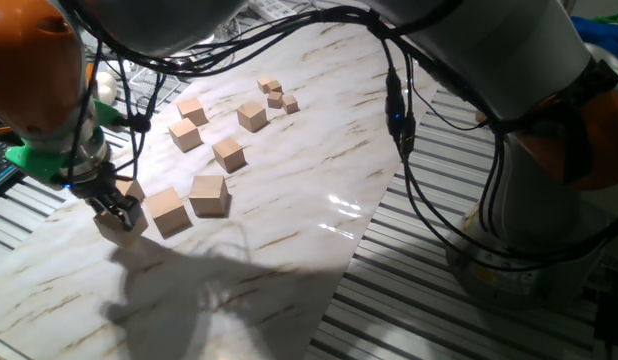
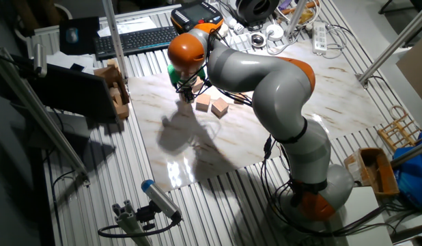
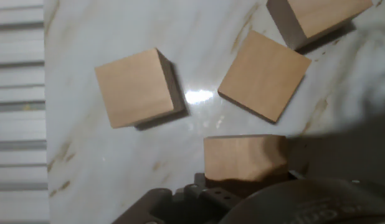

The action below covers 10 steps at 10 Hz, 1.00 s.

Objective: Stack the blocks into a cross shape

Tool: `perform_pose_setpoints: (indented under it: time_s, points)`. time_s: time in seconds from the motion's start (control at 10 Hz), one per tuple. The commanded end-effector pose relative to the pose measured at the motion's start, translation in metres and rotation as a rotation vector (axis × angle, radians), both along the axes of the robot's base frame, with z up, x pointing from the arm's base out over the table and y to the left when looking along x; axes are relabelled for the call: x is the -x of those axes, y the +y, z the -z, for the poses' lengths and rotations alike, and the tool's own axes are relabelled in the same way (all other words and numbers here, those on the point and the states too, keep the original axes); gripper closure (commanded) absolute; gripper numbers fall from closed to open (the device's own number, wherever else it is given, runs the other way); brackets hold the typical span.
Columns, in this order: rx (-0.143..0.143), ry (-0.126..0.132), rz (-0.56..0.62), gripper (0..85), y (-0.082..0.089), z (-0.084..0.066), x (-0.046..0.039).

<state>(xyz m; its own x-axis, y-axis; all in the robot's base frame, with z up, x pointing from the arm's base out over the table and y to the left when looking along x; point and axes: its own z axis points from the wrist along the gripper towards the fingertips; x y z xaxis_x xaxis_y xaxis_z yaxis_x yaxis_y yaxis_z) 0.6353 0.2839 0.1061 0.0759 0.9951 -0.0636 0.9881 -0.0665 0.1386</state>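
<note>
1. Your gripper [image 1: 117,210] is clamped on one large wooden block [image 1: 122,216], near-left on the marble tabletop [image 1: 289,220].
2. Three large blocks [image 1: 209,194] lie just right, unstacked; placement comes next.
3. The medium cubes [image 1: 252,117] and tiny cubes [image 1: 276,94] stay far.

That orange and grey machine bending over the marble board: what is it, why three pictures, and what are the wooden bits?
It is a robot arm with a two-fingered hand. Two pictures come from cameras fixed beside the table; the third looks down from the hand itself. On the marble board lie plain wooden cubes of several sizes, large ones near the hand and tiny ones farther off. The hand appears closed on one large cube.
</note>
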Motion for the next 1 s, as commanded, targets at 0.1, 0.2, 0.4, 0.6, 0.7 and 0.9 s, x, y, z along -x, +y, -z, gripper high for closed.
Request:
perform_pose_setpoints:
  time_s: [0.1,0.2,0.4,0.6,0.7,0.9]
  points:
    - [-0.014,0.005,0.194,85.0,-0.001,0.003,-0.0007]
    - [-0.021,0.007,0.212,85.0,-0.002,0.004,-0.001]
    - [-0.017,-0.006,0.245,85.0,-0.007,0.007,-0.0011]
    - [-0.008,-0.011,0.283,85.0,-0.007,0.012,-0.0024]
    - [-0.002,-0.012,0.298,85.0,-0.007,0.015,-0.0031]
    - [0.006,-0.008,0.303,85.0,-0.008,0.021,-0.0032]
